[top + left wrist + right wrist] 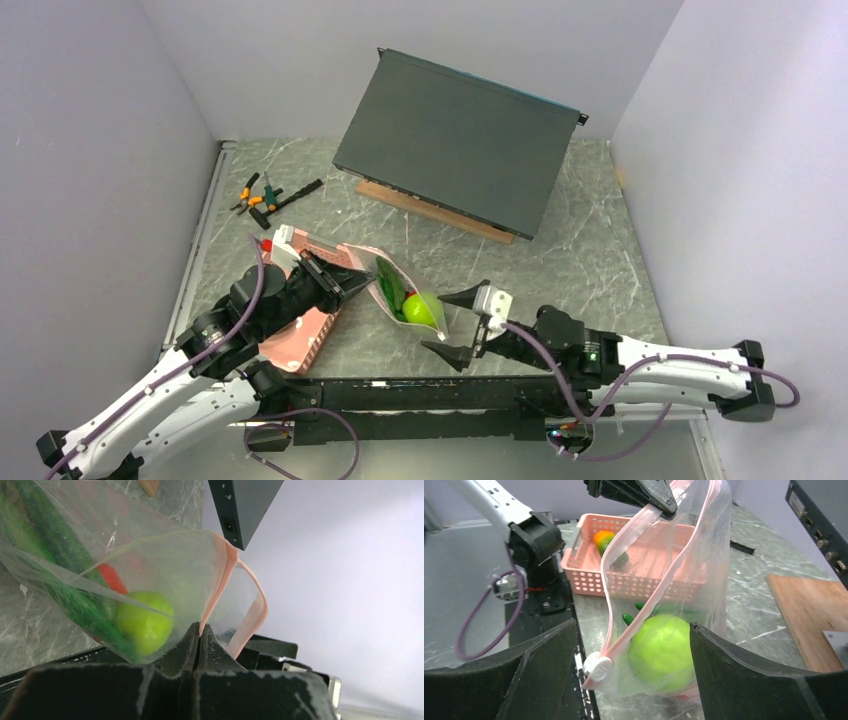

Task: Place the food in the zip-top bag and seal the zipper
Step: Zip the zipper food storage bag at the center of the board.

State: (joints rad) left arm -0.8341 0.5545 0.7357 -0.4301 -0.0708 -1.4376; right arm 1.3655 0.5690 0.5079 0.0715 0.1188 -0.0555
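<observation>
The clear zip-top bag [398,288] hangs between my grippers and holds a green apple [421,310], a long green pepper [390,284] and a red piece [112,577]. My left gripper [362,282] is shut on the pink zipper [224,575] at the bag's top corner and holds it up. The zipper's two strips [624,547] are apart, with a white slider [597,667] at the low end. My right gripper [631,630] is open, with a finger on each side of the bag's apple [661,652] end and not touching it. An orange-green mango [604,540] lies in the pink basket [589,580].
The pink basket [300,345] sits under my left arm. Orange-handled pliers [255,195] lie at the back left. A dark flat box [455,140] leans on a wooden board [430,210] at the back. Walls close in both sides.
</observation>
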